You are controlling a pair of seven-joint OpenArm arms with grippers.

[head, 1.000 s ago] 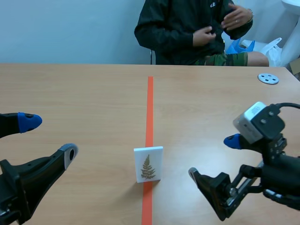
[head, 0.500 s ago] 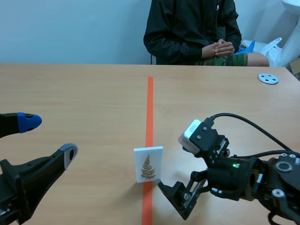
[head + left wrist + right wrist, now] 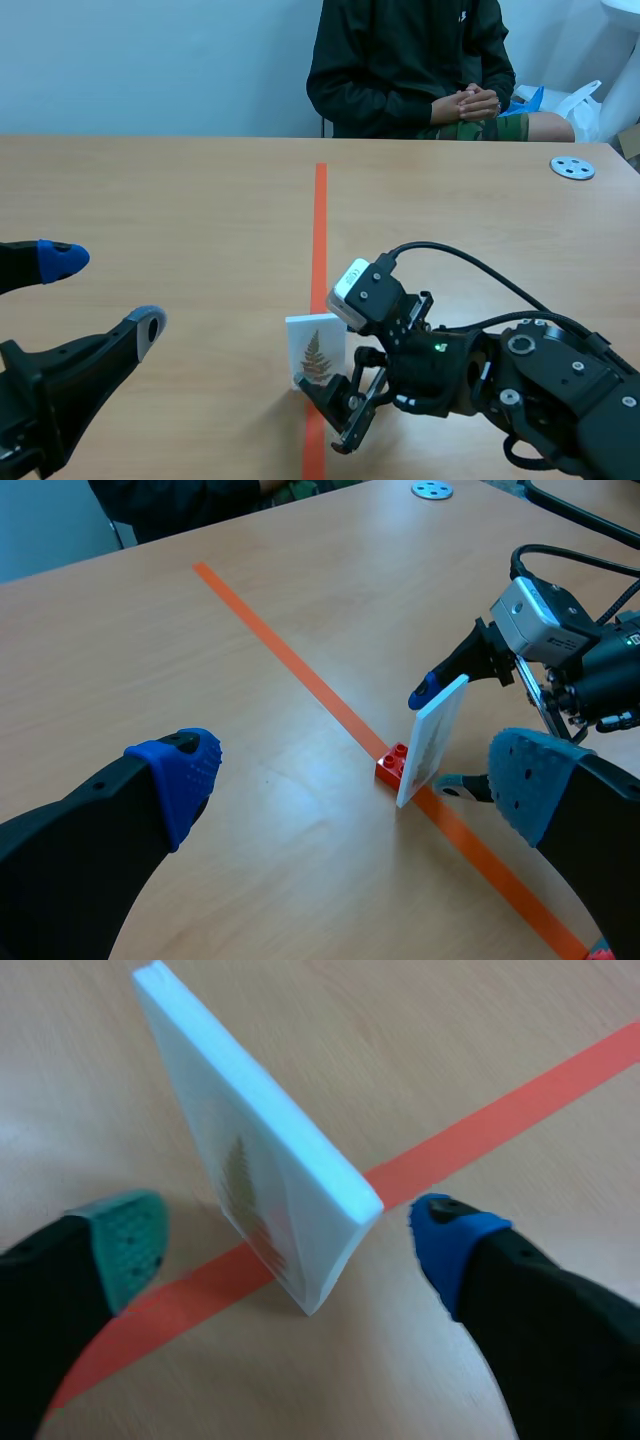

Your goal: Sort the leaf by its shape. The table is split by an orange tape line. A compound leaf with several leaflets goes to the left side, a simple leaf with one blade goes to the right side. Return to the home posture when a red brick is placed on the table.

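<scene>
A white card point(image 3: 316, 350) printed with a fern-like leaf of several leaflets stands upright on the orange tape line point(image 3: 320, 220). At its foot, a small red brick point(image 3: 393, 767) touches it on the far side. My right gripper point(image 3: 332, 388) is open and straddles the card point(image 3: 255, 1150), with the green pad point(image 3: 130, 1235) on the printed face's side and the blue pad point(image 3: 445, 1235) behind; neither pad touches it. My left gripper point(image 3: 100, 292) hangs open at the near left, well away from the card point(image 3: 432, 740).
A person point(image 3: 410, 60) sits across the table with hands clasped. A grey disc point(image 3: 572, 167) lies at the far right. Bare tabletop spreads on both sides of the tape line.
My right arm has swung left from the near right to the card, and its open fingers now flank it. The person's hands have come together. The left arm has stayed put.
</scene>
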